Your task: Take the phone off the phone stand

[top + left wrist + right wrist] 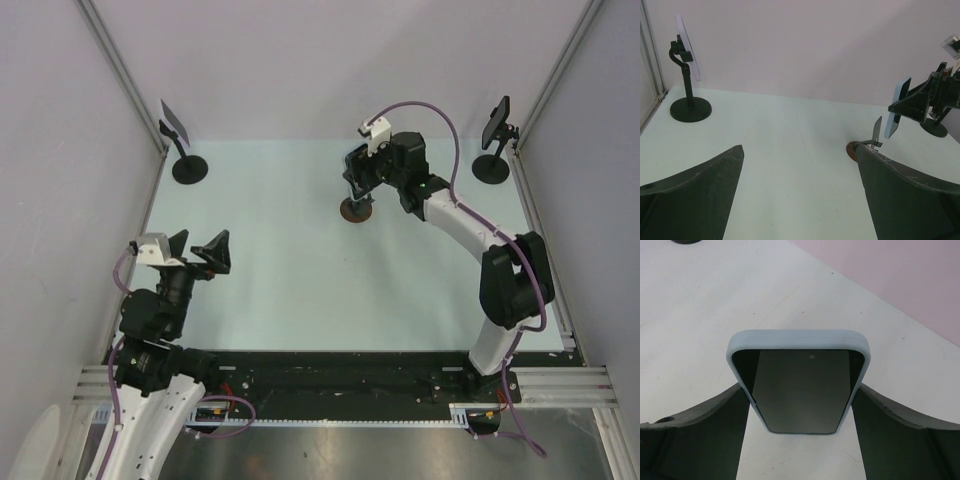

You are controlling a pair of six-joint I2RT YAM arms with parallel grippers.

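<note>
Overhead, we saw our right gripper (360, 178) clamped on the phone (800, 390), just above the phone stand (356, 210), left gripper (197, 247) spread apart, holding nothing.

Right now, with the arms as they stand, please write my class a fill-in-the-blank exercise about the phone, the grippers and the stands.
1. The phone sits between the fingers of the ____ arm's gripper.
2. Its case is light ____.
3. The left gripper stands ____, holding nothing.
4. The table bears ____ stands in all.
Missing words: right, blue, open, three.
</note>
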